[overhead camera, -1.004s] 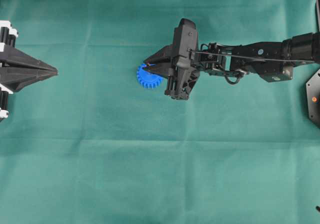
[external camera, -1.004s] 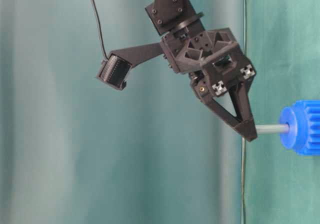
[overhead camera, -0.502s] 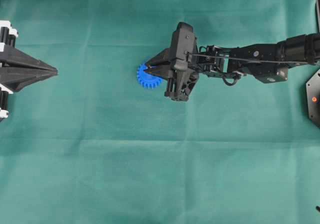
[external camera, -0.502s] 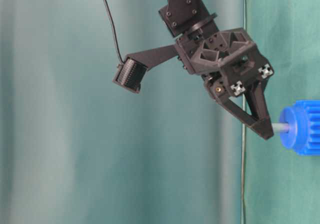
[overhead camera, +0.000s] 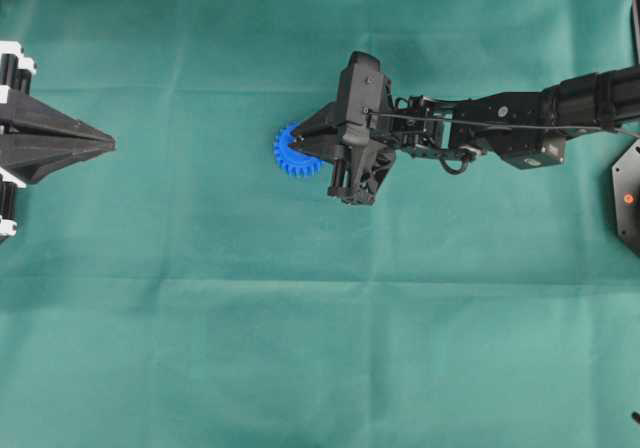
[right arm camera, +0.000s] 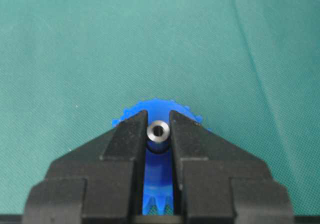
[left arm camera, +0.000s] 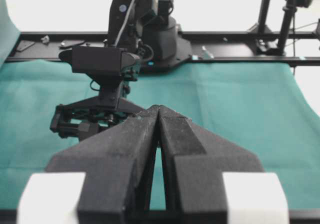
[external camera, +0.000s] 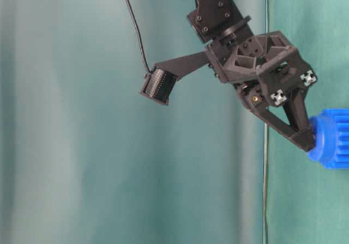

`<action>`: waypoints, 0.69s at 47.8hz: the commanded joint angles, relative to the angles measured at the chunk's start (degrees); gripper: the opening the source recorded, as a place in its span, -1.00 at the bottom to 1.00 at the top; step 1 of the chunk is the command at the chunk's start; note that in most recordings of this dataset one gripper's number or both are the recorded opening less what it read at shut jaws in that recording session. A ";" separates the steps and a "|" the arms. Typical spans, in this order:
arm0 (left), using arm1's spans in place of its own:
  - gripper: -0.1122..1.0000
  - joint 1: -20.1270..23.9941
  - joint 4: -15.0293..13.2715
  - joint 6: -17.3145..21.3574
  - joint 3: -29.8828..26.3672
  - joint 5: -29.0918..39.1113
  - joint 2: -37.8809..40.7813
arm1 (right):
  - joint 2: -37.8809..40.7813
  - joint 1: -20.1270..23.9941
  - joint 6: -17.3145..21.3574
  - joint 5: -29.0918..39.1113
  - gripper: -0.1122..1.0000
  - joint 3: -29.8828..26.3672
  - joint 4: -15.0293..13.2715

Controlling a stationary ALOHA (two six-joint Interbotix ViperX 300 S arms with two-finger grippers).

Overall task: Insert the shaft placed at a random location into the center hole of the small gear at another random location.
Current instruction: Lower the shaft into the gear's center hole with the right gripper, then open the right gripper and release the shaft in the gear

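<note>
Overhead: right claw [overhead camera: 296,144] over gear [overhead camera: 293,158], centre-left; left claw [overhead camera: 108,145] closed at left edge. Table-level: claw tips touching hub, lower right. Right wrist: clamped on shaft [right arm camera: 158,131] over gear. Insertion step; next, probably release and lift.

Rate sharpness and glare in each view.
Overhead: sharp, evenly lit, no glare. Table-level: right gripper and small gear crisp, backdrop soft. Left wrist: left gripper blurred up close, background overexposed. Right wrist: shaft end glints, cloth sharp.
</note>
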 commanded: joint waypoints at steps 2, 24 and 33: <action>-0.79 0.09 0.09 -0.09 -1.14 -0.26 0.35 | -0.88 0.00 -0.53 -0.62 -0.57 -1.32 0.09; -0.80 0.09 0.09 -0.09 -1.14 -0.26 0.35 | -0.97 0.00 -0.35 -0.44 -0.43 -1.41 0.09; -0.79 0.09 0.09 -0.09 -1.14 -0.26 0.35 | -1.85 0.26 -0.35 -0.35 0.56 -1.32 0.09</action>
